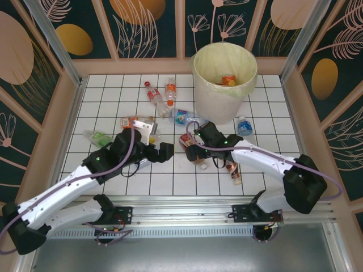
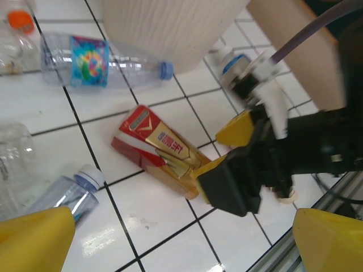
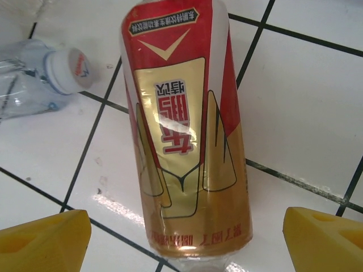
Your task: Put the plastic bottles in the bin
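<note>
The right gripper [image 3: 182, 238] is hanging open over the red bottle [image 3: 181, 130] in the middle of the table [image 1: 170, 182]. Squeezing it probably comes next. The left gripper [image 2: 181, 241] is hanging open too.

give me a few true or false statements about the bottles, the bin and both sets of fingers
1. The red-and-gold-labelled plastic bottle lies on its side on the white tiled table. True.
2. The right arm's yellow fingers are clamped on that bottle. False: they stand open, one on each side, clear of it.
3. The round cream bin with the yellow-green liner is empty. False: an orange-labelled bottle lies inside.
4. The left arm's yellow fingers are open and hold nothing. True.
</note>
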Controlling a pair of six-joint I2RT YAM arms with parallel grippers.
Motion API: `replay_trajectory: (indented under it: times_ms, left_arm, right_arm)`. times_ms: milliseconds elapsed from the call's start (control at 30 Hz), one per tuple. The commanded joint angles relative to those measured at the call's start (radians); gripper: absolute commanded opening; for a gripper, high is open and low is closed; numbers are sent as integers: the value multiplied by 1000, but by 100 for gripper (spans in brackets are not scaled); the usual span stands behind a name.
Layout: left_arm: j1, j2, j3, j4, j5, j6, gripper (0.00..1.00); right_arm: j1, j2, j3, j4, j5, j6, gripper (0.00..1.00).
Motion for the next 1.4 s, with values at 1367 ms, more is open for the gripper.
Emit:
replay_trajectory:
  times_ms: [1367]
  left_arm:
    - [4,-221,-111,55,-33,187,99]
  right_arm:
    - [54,462,315,-75,192,-104,78]
